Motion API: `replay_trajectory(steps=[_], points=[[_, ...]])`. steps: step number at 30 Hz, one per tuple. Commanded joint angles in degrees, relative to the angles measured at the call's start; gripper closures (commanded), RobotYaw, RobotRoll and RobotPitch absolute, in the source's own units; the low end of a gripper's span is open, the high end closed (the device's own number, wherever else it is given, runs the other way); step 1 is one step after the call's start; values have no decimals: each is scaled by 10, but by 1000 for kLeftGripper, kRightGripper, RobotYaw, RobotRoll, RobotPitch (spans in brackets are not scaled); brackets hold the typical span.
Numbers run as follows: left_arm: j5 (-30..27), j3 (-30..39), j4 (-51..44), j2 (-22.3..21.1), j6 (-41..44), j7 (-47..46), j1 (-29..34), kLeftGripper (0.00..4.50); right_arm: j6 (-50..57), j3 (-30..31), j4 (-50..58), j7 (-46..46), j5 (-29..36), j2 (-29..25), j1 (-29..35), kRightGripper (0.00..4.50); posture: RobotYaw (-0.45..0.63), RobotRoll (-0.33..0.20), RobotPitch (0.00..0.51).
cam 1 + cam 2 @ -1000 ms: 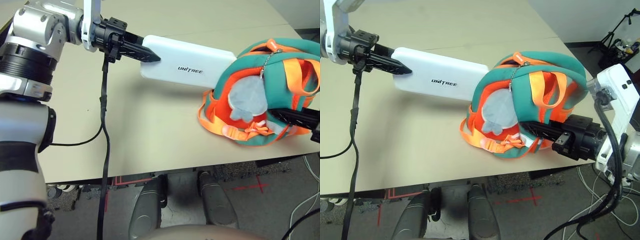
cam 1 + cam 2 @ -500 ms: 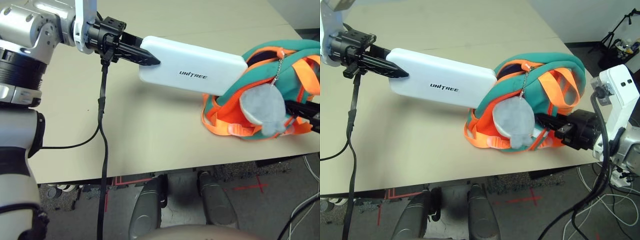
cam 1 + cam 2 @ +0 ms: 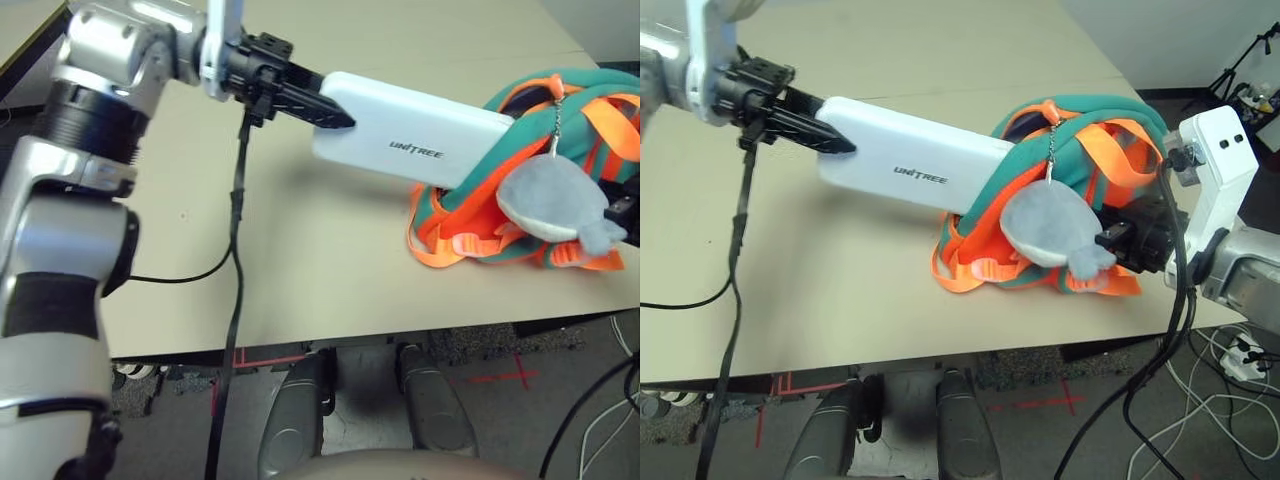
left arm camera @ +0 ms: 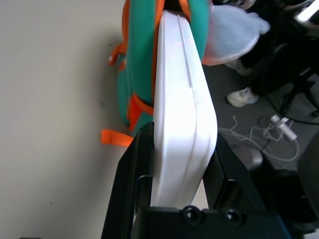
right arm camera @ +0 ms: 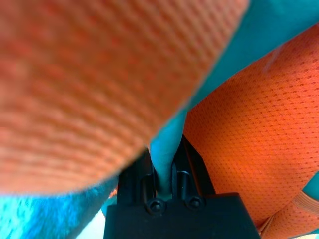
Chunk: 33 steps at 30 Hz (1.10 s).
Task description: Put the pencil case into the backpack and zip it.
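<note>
Pencil case [image 3: 415,140]: white, flat, held clear of the table [image 3: 300,270], long axis running from the left claw [image 3: 322,106] toward the backpack [image 3: 1080,200]; far end entering the backpack's opening. Left claw clamped on the case's near short end. Backpack: at the table's right edge, grey plush charm [image 3: 1045,225] hanging on its front. Right claw [image 5: 164,172] pinched on teal backpack fabric.

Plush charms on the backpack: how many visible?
1. A grey plush charm hangs on a chain from the top of the backpack, against its front, beside the pencil case. The backpack's far side is hidden.
</note>
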State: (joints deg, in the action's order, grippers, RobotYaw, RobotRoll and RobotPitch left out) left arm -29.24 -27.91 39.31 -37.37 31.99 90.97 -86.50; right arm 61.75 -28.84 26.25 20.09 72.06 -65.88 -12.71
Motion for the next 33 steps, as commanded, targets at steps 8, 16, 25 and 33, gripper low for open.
replay_trajectory(steps=[8,16,25,33], points=[[104,-26,125,154,-68,15,-90,3084,11,26,13,-4,3,20,-31,4350,-72,0,177],[119,-58,164,224,-68,15,-128,3084,12,38,18,-9,-4,39,-40,4350,-89,0,178],[132,-39,183,253,-66,15,-115,3084,12,46,23,-13,-10,57,-45,4350,-91,0,179],[122,27,171,204,-59,15,-107,1453,14,42,21,-10,-15,58,-45,4350,-74,0,170]])
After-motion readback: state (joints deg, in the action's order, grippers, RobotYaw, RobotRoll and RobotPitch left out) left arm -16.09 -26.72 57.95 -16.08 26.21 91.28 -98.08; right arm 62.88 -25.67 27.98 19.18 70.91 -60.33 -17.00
